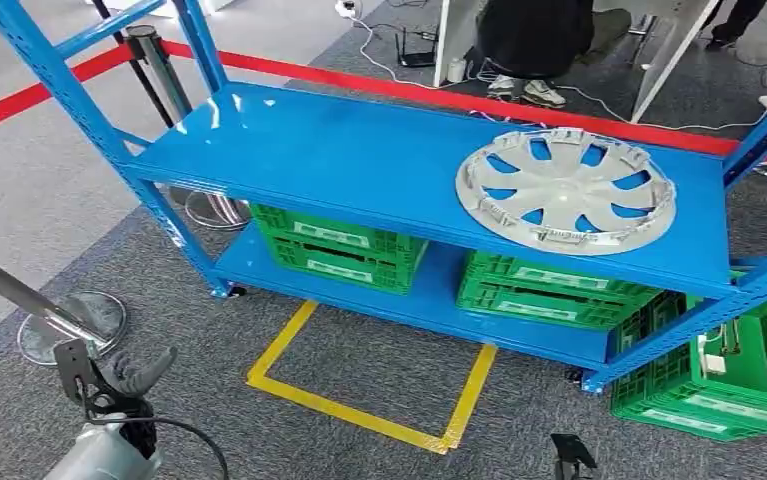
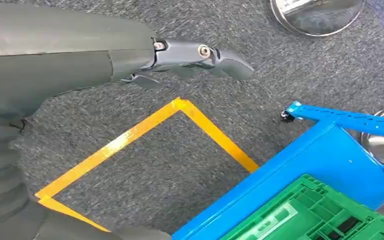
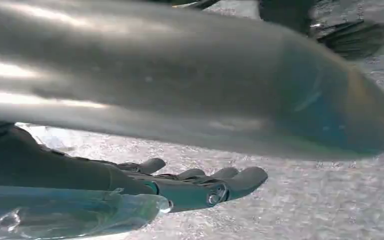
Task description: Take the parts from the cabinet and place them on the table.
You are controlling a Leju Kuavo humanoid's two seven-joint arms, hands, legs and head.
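Note:
A silver wheel cover (image 1: 566,188) lies flat on the right part of the top shelf of a blue rack (image 1: 339,150). My left hand (image 1: 129,380) hangs low at the front left, well short of the rack, fingers apart and holding nothing. In the left wrist view its fingers stick out over grey carpet near the rack's corner (image 2: 325,145). My right hand (image 3: 195,182) hangs above the carpet with its fingers stretched out and nothing in them.
Two stacks of green crates (image 1: 344,245) (image 1: 549,285) sit on the lower shelf, and a third (image 1: 729,380) stands on the floor at the right. A yellow tape square (image 1: 369,380) marks the carpet before the rack. Stanchion bases (image 1: 74,325) and a red belt (image 1: 439,95) border the area. A person (image 1: 534,40) sits behind.

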